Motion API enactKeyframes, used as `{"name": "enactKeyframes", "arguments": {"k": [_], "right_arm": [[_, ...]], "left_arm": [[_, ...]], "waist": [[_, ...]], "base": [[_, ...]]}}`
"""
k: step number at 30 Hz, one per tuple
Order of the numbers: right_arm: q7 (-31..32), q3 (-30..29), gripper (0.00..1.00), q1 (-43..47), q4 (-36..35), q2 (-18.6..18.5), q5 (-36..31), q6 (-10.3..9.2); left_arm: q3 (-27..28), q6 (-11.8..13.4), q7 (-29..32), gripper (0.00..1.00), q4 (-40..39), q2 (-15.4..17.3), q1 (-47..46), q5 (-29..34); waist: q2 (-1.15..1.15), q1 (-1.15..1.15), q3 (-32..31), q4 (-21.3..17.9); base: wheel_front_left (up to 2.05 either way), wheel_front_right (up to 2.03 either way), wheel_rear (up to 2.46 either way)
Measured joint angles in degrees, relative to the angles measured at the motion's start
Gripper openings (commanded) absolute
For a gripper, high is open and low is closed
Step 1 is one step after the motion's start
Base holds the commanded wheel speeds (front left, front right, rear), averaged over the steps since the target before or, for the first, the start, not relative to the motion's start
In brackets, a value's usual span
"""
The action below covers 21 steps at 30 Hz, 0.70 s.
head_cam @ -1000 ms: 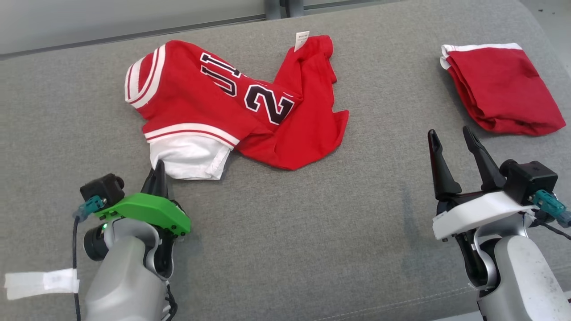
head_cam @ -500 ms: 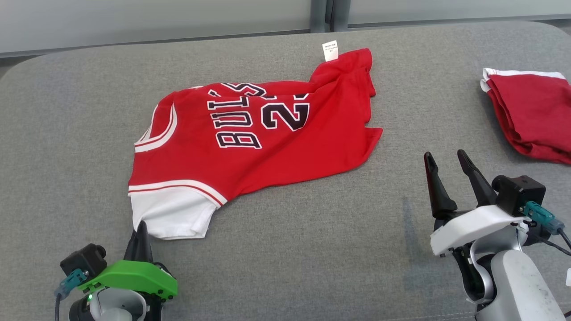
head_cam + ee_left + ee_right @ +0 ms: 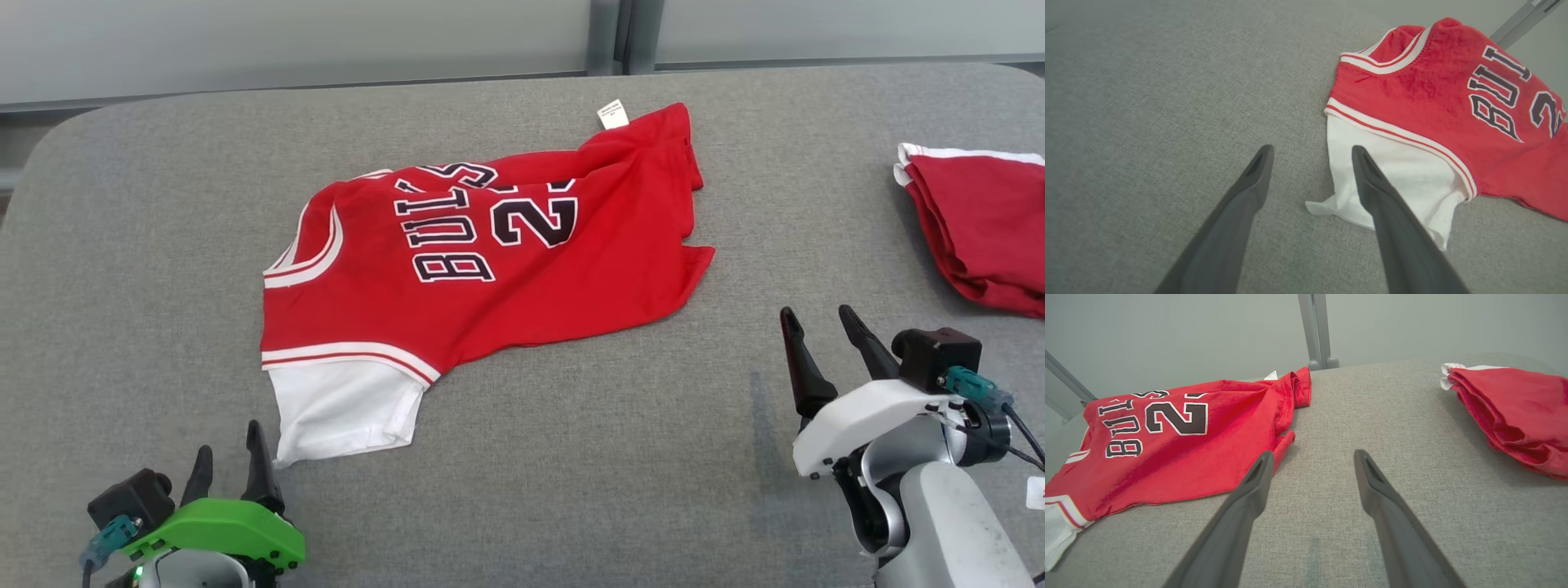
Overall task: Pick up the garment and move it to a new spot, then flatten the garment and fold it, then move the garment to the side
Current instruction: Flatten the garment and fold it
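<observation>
The left gripper (image 3: 227, 447) is shown open at the lower left, its 2 dark fingers spread and empty, just beside the near corner of the garment's white panel (image 3: 343, 408). The right gripper (image 3: 816, 314) is likewise open and empty, well apart from the cloth. The garment, a red jersey (image 3: 522, 278) with black lettering, is laid roughly flat in the middle of the grey cushion (image 3: 571, 474). Its far right end is rumpled beneath a small white label (image 3: 612, 113). A 2nd red garment (image 3: 980, 229), folded, is seen at the right.

The jersey is judged to be light, soft and limp. It would be expected to sag, bunch and drag on the rough fabric when lifted. A pinch at 2 corners or along a trimmed hem is judged best, where the cloth is doubled and an edge can be caught.

The lettering is partly swallowed by a fold, and the underside is hidden. Whether the left finger touches the white corner cannot be told. The 2nd garment is cut off by the frame.
</observation>
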Motion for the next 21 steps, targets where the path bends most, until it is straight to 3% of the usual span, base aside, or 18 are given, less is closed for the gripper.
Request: {"name": "enactKeyframes", "arguments": {"k": [9,21], "right_arm": [[2.12,-1.98,1.0,-7.26,8.13,-0.31,-0.52,0.0],[-1.14,-8.11,1.0,-20.09,29.99,-1.44,-0.98,-0.01]], "left_arm": [[-1.62,1.66,-3.46,1.0,-7.05,-0.2,0.21,2.87],[-5.08,2.77,-4.22,1.0,-12.5,-1.79,-0.23,3.74]], "waist": [[0.0,0.0,0.55,3.87],[0.0,0.0,4.42,10.99]], "base": [[0.0,0.0,0.0],[0.0,0.0,0.0]]}}
